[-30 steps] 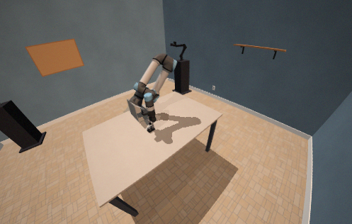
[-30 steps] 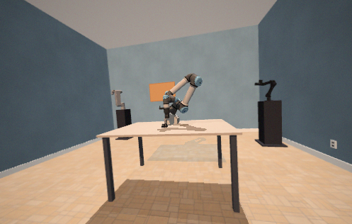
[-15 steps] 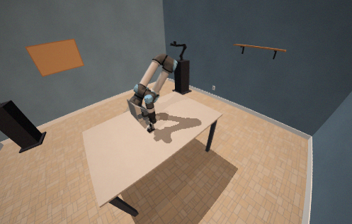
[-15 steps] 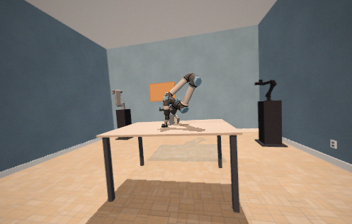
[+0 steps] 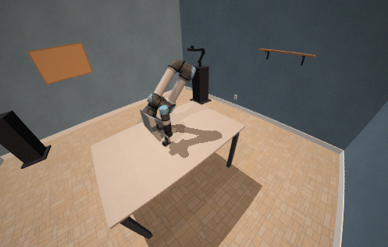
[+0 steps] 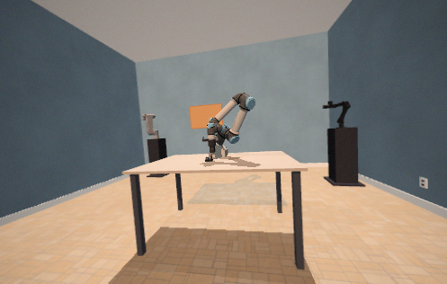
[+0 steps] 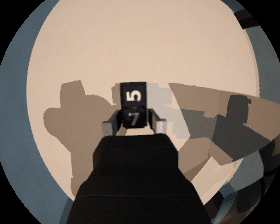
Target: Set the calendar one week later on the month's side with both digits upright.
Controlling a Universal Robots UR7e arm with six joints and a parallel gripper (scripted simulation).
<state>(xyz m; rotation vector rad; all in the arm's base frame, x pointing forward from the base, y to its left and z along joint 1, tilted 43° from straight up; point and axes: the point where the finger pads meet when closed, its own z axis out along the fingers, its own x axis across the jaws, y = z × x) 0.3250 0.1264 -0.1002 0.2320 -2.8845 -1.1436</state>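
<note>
Straddling: the two-finger gripper (image 5: 165, 141) (image 6: 209, 159) (image 7: 134, 115) has its fingers spread, one on either side of a black block with white digits (image 7: 134, 95). No grip on it.

1. Block: center of the wrist frame, low at the gripper. 5 on the larger face, turned on its side; 7 on the face just below it in the frame. Can't tell if that's one cube or two.
2. Top view: gripper down near the middle of the frame, at the pale rectangular table with dark legs (image 5: 131, 168) (image 6: 214, 170) (image 7: 141, 50). Block too small to read there.
3. Grey and beige jointed arm with light-blue caps (image 5: 164, 82) (image 6: 240, 122): folded, elbow high, wrist low. Its shadow falls on the table, right of the gripper in the top view.
4. Orange wall board (image 5: 62, 62) (image 6: 198, 116): upper left in top view, behind the arm in exterior.
</note>
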